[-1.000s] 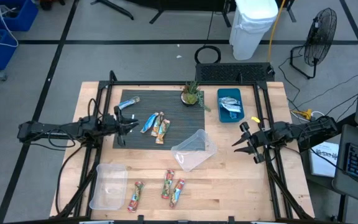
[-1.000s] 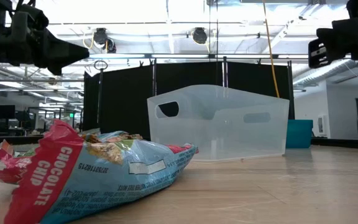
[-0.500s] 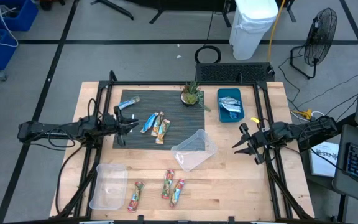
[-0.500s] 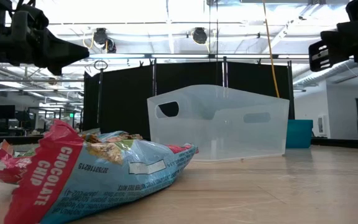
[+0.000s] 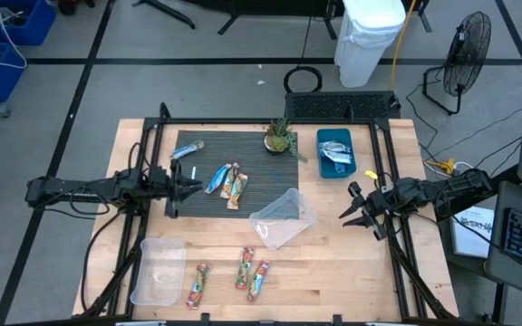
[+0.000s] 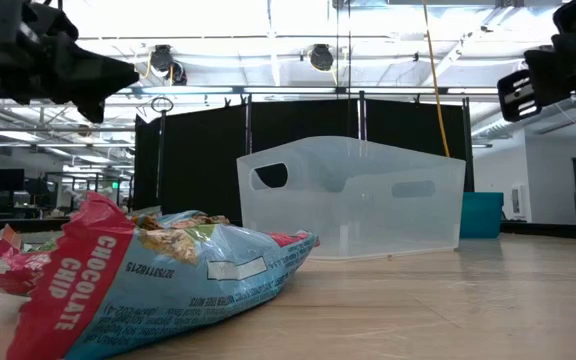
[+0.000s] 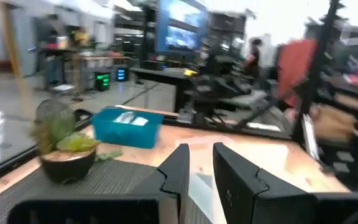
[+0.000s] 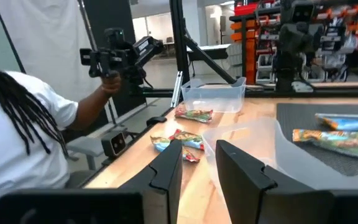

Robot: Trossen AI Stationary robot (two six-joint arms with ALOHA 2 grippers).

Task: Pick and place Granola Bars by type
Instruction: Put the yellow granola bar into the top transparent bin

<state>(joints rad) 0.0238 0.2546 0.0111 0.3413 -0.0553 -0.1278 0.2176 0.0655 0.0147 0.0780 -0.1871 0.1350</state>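
Since the earlier high view, left gripper (image 5: 181,184) has barely moved at its own side of the dark ribbed mat (image 5: 252,174); right gripper (image 5: 359,206) has shifted only slightly.

Left gripper: fingers (image 7: 178,171) stand a narrow gap apart, nothing between them. It hovers over the mat's edge.

- Just ahead of its tips, toward table centre: a cluster of bars (image 5: 227,182) on the mat, a blue one beside orange-green ones, long axes running roughly across the gripper's line of reach.
- Off to one side of the tips, toward the far edge: a lone silvery-blue bar (image 5: 187,149), lying slantwise.
- Further from the tips, off the mat at the near edge: three red-and-green bars (image 5: 246,272), next to a clear bin (image 5: 157,271).

Right gripper: fingers (image 8: 168,169) likewise slightly parted, empty, raised at the right edge. A tipped clear tub (image 5: 284,217) lies between it and the mat. A teal bin (image 5: 334,151) holding silvery packets sits beside it, toward the far edge.

Judgement: left arm is clearly nearer the mat cluster; a grasp there needs only a short forward reach and descent.
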